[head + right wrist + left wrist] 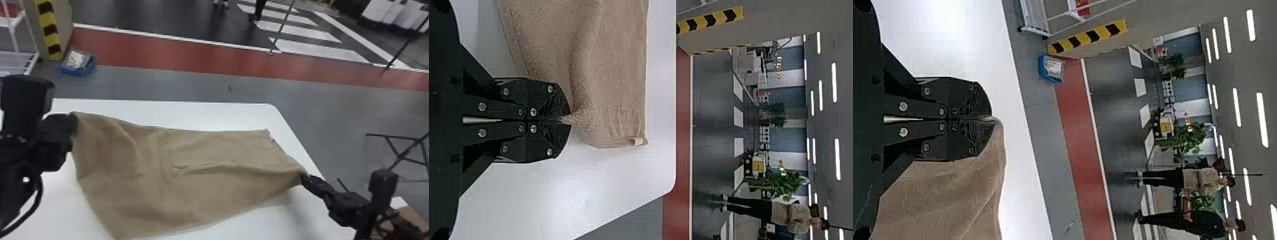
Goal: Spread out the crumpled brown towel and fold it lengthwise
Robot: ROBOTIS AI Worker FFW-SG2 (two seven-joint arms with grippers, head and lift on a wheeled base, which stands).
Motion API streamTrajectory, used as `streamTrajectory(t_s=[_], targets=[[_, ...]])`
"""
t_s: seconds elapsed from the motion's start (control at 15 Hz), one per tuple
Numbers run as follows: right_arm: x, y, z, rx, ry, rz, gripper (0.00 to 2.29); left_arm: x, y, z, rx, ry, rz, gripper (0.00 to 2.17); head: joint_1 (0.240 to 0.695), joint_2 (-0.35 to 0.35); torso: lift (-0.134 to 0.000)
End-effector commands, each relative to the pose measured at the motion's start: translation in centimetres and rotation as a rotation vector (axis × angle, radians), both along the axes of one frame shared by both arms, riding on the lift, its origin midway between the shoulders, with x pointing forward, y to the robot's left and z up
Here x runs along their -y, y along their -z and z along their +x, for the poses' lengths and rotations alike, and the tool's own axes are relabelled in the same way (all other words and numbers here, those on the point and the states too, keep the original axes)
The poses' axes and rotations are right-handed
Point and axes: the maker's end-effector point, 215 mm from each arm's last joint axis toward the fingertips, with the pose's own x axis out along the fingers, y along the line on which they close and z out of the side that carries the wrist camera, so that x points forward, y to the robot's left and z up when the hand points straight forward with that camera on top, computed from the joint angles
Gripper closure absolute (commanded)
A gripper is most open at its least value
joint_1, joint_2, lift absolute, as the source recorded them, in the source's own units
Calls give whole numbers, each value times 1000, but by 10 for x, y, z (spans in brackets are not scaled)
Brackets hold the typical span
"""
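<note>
- White desk [191, 115] with a rounded far right corner, standing on a grey floor [319, 105]
- Beyond it, a red strip [166, 51] crosses the floor, edged by a white line, with dark flooring and white crossing stripes farther back
- Far left, a pillar [65, 28] with yellow and black tape [49, 30], a white rack [14, 35] beside it and a blue bin [78, 68] near its foot; to the right, a thin black frame [405, 156] on the floor
- Brown towel [191, 194] lies spread over the desk, wider on the left and narrower on the right, its nearest corner reaching the bottom of the head view
- Soft creases run through its middle, and a raised ridge leads toward the right claw; a small pale tag [637, 141] sits at its far right corner
- Left claw [74, 118] is clenched on the towel's far left corner; in its wrist view the two tips [991, 119] meet with cloth draping from them
- Right claw [304, 178] is clenched too, pinching a gathered bit of the towel at the near end of its right edge, just above the desk
</note>
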Motion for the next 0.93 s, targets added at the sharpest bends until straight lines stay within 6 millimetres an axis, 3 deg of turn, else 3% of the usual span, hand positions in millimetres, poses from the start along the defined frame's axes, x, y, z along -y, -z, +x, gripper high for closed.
streamTrajectory(t_s=[0.0,0.13,0.4,0.67,0.87], targets=[[-4,-4,-1,3,2,6,1450,-21,1,-4,-10,-48,51,1420,695,-350,-125],[-4,-6,-3,9,4,4,1450,-36,-2,-11,-17,-75,49,1420,695,-350,-125],[-9,-8,-4,14,3,11,1450,-16,-25,-15,11,-18,-57,1420,695,-350,-125],[0,1,-9,9,8,20,1450,27,-49,-19,25,71,-213,1420,695,-350,-125],[5,11,-18,-7,3,34,1450,76,-102,-6,96,131,-312,1420,695,-350,-125]])
